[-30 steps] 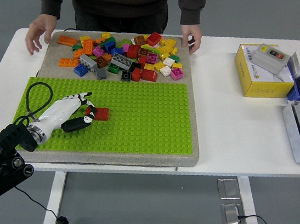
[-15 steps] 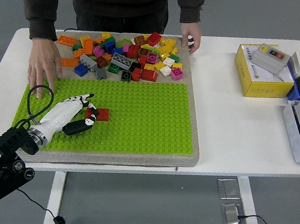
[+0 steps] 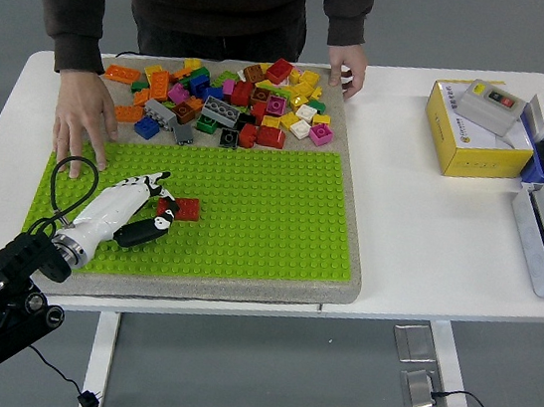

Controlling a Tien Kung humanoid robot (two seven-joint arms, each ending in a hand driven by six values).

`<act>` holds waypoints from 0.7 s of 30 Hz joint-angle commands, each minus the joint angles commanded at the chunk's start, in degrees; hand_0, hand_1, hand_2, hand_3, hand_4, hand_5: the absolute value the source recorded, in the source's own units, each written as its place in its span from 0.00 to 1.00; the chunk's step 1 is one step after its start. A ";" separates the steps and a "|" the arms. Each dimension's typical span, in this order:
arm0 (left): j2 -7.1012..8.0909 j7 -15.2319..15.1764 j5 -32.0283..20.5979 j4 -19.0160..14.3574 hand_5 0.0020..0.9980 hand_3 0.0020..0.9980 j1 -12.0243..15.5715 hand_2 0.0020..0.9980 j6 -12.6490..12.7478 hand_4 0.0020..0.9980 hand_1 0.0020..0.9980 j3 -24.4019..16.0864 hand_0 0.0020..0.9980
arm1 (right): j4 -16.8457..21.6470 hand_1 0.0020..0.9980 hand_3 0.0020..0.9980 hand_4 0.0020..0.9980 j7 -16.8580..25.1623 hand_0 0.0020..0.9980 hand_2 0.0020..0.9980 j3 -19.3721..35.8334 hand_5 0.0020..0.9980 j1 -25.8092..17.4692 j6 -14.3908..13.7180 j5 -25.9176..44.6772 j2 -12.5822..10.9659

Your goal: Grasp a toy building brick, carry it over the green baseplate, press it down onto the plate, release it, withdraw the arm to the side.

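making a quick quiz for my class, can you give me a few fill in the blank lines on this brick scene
1. The left hand holds a ____ brick on the baseplate.
2. The baseplate's colour is ____.
3. The loose bricks lie on the baseplate's ____ side.
4. A person's hand rests flat on the baseplate's far ____ corner.

Missing words: red; green; far; left

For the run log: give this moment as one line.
left hand on red brick | brick on green baseplate | person's hand on plate's corner
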 joint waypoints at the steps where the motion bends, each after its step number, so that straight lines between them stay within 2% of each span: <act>1: -0.01 -0.05 0.05 0.03 0.78 0.64 -0.10 1.00 -0.02 0.31 1.00 0.07 1.00 | 0.00 0.60 0.70 0.45 -0.01 0.65 0.55 0.00 0.98 -0.01 0.01 0.01 -0.01; 21: -0.43 -0.89 -1.26 1.16 0.77 0.63 -2.81 1.00 -0.84 0.31 1.00 2.02 1.00 | -0.03 0.60 0.70 0.45 -0.09 0.65 0.54 0.41 0.97 0.49 0.18 -0.32 -0.17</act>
